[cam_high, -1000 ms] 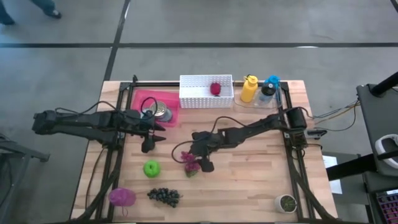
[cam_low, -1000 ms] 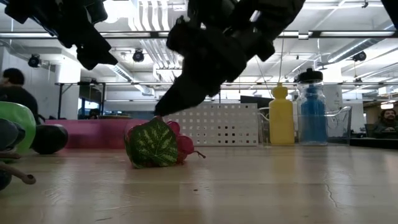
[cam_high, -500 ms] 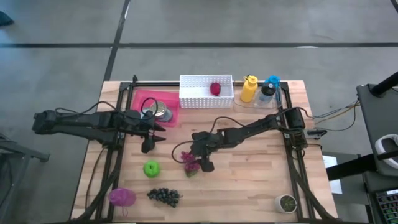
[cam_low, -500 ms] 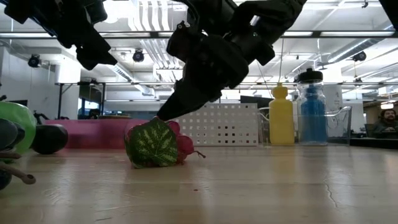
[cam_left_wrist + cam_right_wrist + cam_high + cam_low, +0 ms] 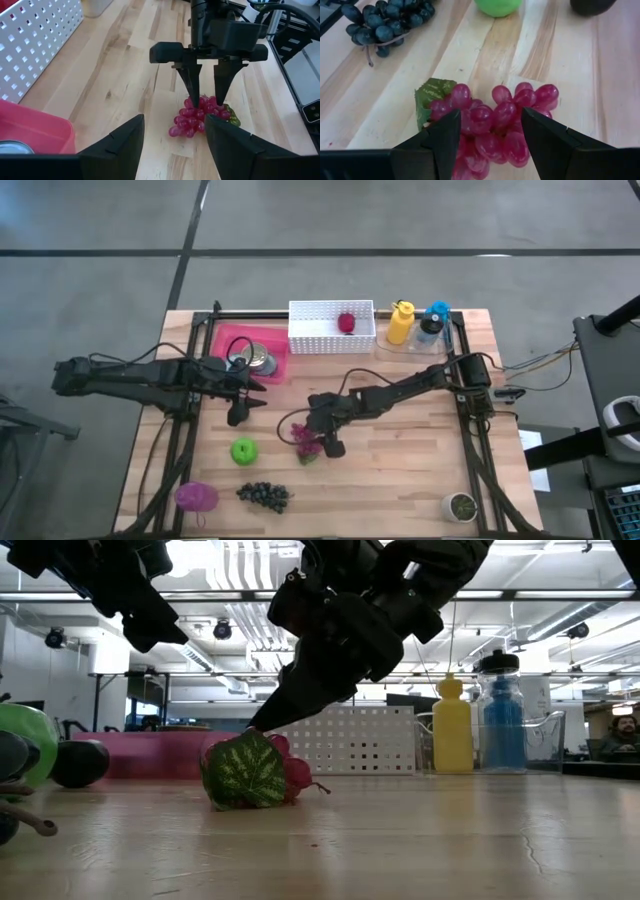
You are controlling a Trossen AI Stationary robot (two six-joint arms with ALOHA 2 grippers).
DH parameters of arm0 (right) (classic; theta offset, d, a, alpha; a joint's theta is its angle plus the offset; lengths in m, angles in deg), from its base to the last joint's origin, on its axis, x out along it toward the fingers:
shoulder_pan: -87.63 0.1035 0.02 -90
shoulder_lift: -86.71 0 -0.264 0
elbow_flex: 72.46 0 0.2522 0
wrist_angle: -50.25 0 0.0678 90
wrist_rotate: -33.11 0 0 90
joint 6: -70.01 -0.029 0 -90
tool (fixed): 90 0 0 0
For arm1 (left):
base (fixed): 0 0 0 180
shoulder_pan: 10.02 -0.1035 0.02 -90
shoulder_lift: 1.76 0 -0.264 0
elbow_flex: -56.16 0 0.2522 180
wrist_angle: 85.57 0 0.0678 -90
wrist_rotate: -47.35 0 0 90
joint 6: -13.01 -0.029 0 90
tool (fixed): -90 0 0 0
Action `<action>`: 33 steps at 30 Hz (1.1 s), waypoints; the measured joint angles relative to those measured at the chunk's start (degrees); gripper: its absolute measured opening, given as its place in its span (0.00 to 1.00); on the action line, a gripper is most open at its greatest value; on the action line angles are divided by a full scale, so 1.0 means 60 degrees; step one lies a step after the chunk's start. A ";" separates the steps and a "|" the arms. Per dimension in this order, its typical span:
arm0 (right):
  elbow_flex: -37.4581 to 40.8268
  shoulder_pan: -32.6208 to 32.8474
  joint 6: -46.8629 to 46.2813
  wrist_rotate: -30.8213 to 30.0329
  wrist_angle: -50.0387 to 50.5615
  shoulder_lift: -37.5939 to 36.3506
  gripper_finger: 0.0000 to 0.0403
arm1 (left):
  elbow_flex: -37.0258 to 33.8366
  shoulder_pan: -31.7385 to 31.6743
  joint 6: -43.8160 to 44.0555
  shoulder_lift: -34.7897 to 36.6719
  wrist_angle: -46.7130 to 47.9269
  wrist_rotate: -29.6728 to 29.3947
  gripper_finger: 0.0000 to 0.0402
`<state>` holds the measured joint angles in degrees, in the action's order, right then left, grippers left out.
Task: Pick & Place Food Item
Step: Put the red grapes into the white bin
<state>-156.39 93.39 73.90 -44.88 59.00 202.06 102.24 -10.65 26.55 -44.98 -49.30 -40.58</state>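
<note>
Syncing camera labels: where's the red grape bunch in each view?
High view: red grape bunch at table centre, under the right gripper.
Low view: left of centre on the tabletop, mostly behind its green leaf.
Left wrist view: centre, the right gripper's fingers straddling it.
Right wrist view: bottom centre, between that gripper's own fingers.
Shared landmark: the green leaf.

You are looking into a robotics lab or open workshop hall.
Your wooden counter point(image 5: 400, 450) stands on a bare grey floor point(image 5: 300, 220); behind it run exposed ceiling ducts point(image 5: 240, 580), strip lights point(image 5: 540, 550) and a seated person point(image 5: 625, 730) at the far edge.
</note>
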 joint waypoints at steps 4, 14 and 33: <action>0.0000 0.0000 0.0025 -0.0004 -0.0145 0.0000 0.50 | 0.0000 0.0000 0.0018 0.0000 0.0004 -0.0003 0.52; 0.0036 0.0080 0.0073 -0.0007 -0.0148 0.0069 0.48 | 0.0000 0.0000 0.0015 0.0000 0.0004 -0.0015 0.51; 0.0162 0.0102 0.0413 -0.0011 -0.0808 0.0310 0.48 | 0.0000 0.0000 -0.0011 0.0000 0.0004 -0.0005 0.51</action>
<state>-155.41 94.01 76.38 -44.95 54.16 203.93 102.24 -10.65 26.48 -44.98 -49.28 -40.61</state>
